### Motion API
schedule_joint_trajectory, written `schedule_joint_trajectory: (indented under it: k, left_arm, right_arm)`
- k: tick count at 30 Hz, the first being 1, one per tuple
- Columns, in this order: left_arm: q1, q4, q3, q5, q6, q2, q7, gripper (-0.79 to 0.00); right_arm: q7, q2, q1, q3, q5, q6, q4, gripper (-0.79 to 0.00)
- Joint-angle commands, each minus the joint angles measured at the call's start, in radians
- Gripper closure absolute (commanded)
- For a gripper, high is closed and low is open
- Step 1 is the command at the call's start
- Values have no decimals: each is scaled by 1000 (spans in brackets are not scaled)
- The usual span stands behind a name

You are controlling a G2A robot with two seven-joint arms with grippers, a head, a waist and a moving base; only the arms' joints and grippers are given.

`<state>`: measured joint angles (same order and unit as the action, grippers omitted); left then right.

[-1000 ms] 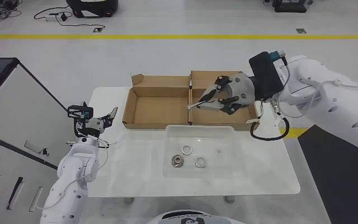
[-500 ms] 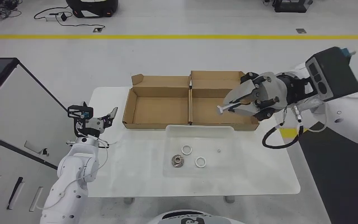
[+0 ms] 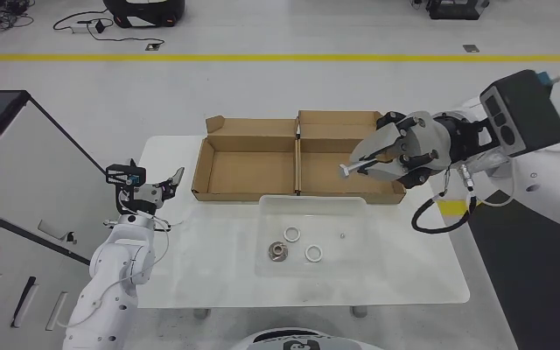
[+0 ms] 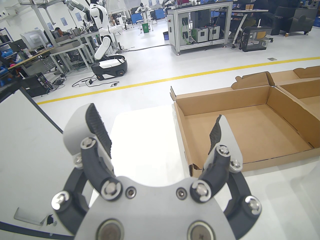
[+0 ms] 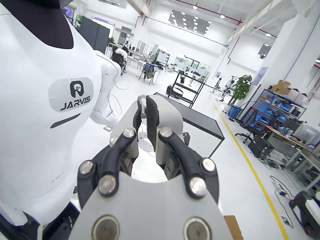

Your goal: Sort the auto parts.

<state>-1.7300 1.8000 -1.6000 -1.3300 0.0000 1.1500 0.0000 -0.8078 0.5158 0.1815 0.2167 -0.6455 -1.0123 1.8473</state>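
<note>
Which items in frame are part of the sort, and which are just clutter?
Job:
- bolt, gripped in the right tool
- white ring, second white ring, metal ring and small part, all in the clear tray
- left box and right box

Lying about:
- floor cable
- floor plate
- wheeled base

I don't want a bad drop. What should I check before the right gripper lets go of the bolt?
1. Bolt clamped in the right gripper: ok, pinched between the pads.
2. Gripper over the right box: ok in the top view, with the tips above its floor.
3. Landing spot bare: ok where the floor shows. The part under the gripper is hidden.
4. Height of the bolt above the box floor: not ok, still far too high.
5. Left gripper out of the way: ok, open, at the left edge of the table.
</note>
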Motion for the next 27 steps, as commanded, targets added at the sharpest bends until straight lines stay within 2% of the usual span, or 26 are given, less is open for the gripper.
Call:
schedule_joint_trajectory:
  k: [1,11,20,27]
  left_arm:
    - [0,0,0,0,0,0,0,-785]
    - [0,0,0,0,0,0,0,-785]
    - [0,0,0,0,0,0,0,-785]
    - [0,0,0,0,0,0,0,-785]
  right_arm:
    - [0,0,0,0,0,0,0,0]
    - [0,0,0,0,0,0,0,0]
    - [-46,29,95,99,63,46,108,0]
    - [-49,69,195,190,117,49,165,0]
